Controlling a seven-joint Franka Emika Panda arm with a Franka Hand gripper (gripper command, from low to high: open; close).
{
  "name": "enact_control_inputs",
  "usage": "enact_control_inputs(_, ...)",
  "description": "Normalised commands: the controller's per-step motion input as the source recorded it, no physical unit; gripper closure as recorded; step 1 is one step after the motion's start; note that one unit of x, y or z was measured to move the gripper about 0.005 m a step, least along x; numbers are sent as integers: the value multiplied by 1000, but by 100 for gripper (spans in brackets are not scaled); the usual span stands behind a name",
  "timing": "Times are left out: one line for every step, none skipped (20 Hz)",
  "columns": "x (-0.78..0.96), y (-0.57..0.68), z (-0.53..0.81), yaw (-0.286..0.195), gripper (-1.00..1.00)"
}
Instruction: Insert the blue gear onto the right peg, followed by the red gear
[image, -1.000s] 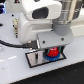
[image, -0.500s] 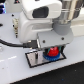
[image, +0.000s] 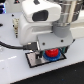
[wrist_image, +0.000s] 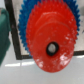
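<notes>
- Second step in hand, by the look of it: round bright-red toothed gear sitting over the flat bright-blue toothed gear, blue teeth showing past the red rim
- Both gears on the black-framed grey rectangular plate, toward its edge at the exterior view's right
- Thin dark right peg hidden; dark centre hole in the red hub, peg inside not discernible
- Grey robot gripper low over the red gear; fingers open, clear of it
- Next, likely: lift straight up and away
</notes>
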Motion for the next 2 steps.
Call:
enact_control_inputs(-16,102,643,0,-100)
enact_control_inputs(14,149,720,0,-100)
